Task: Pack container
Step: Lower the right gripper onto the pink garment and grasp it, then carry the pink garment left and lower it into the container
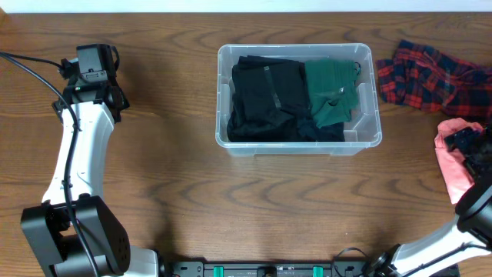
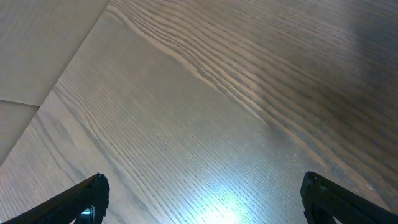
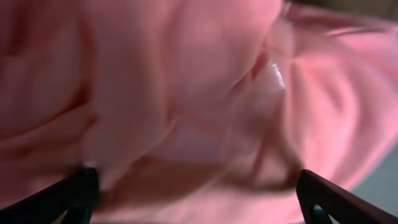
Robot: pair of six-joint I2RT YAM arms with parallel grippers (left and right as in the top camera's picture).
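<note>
The clear plastic container (image 1: 224,132) stands at the table's middle back. It holds a black garment (image 1: 265,96) on the left and a green garment (image 1: 332,88) on the right. My right gripper (image 1: 470,143) is at the far right edge, low over a pink garment (image 1: 452,165). In the right wrist view its fingers (image 3: 199,193) are spread wide with the pink cloth (image 3: 186,93) filling the view between them. My left gripper (image 1: 91,61) is open and empty at the far left back, over bare wood (image 2: 205,124).
A red and dark plaid garment (image 1: 430,75) lies crumpled at the back right, just right of the container. Black cables run along the left arm at the left edge.
</note>
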